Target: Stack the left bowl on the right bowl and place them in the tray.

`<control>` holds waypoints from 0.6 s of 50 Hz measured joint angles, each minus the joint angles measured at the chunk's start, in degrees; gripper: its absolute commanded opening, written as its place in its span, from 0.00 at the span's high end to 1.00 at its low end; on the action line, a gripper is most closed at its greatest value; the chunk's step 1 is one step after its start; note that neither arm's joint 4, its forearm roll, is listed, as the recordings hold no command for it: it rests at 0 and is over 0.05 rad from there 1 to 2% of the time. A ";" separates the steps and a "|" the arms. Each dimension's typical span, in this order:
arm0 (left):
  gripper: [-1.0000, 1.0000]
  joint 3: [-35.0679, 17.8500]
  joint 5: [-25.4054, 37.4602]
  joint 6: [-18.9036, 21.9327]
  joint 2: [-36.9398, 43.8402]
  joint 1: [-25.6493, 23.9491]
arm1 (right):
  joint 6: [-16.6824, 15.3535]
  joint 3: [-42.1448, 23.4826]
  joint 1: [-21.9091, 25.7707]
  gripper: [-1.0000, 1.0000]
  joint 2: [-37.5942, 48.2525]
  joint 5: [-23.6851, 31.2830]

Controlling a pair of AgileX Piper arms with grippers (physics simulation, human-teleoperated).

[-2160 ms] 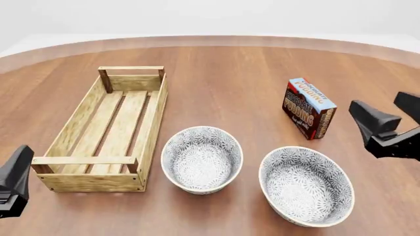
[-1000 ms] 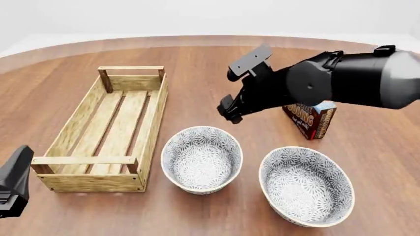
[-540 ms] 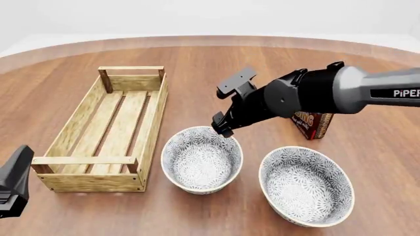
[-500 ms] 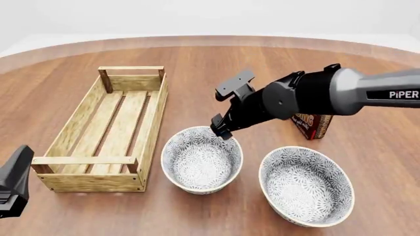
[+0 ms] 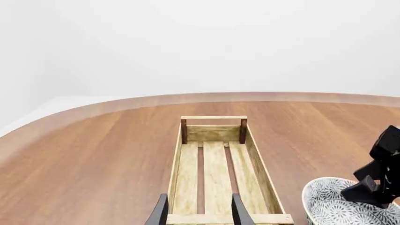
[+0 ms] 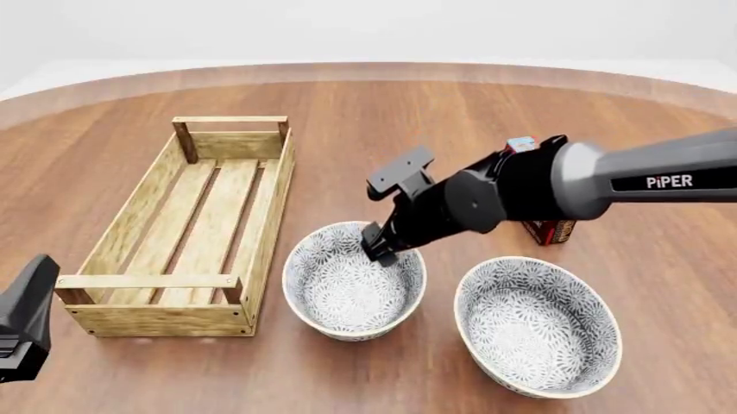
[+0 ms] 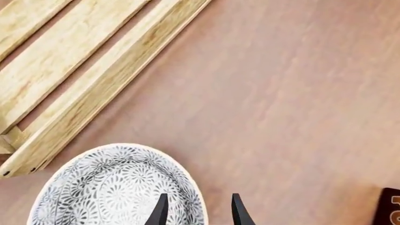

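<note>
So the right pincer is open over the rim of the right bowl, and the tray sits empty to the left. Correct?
Not quite: the right pincer is open over the far rim of the left bowl, not the right bowl, which sits untouched. The front view shows this; the right wrist view shows the fingertips straddling that rim. The tray is empty, as you said.

left bowl [image 6: 354,291]: white w/ grey floral pattern, upright, on table just right of tray | right bowl [image 6: 537,337]: same pattern, upright, near left bowl, not touching | tray [image 6: 185,226]: long light-wood slatted crate, dark corner posts, nothing inside, left side of table
</note>
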 measured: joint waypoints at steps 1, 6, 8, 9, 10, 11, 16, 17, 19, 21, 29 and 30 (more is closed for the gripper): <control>0.00 0.00 0.00 0.00 0.00 0.00 | 0.07 0.08 0.03 0.00 0.06 -0.12; 0.00 0.00 0.00 0.00 0.00 0.00 | 0.38 0.46 0.19 0.00 0.39 -0.71; 0.00 0.00 0.00 0.00 0.00 0.00 | 0.52 0.59 0.26 0.00 0.50 -0.90; 0.00 0.00 0.00 0.00 0.00 0.00 | 0.58 0.65 0.30 0.00 0.55 -0.98; 0.00 0.00 0.00 0.00 0.00 0.00 | 0.64 0.71 0.33 0.00 0.60 -1.09; 0.00 0.00 0.00 0.00 0.00 0.00 | 0.70 0.76 0.36 0.00 0.66 -1.18; 0.00 0.00 0.00 0.00 0.00 0.00 | 1.00 0.98 0.50 0.00 1.00 -1.67; 0.00 0.00 0.00 0.00 0.00 0.00 | 1.07 1.03 0.52 0.00 1.07 -1.79; 0.00 0.00 0.00 0.00 0.00 0.00 | 1.21 1.15 0.57 0.00 1.24 -2.06; 0.00 0.00 0.00 0.00 0.00 0.00 | 1.34 1.27 0.61 0.00 1.40 -2.31; 0.00 0.00 0.00 0.00 0.00 0.00 | 1.81 1.72 0.73 0.00 1.94 -3.19; 0.00 0.00 0.00 0.00 0.00 0.00 | 1.87 1.79 0.76 0.00 1.99 -3.29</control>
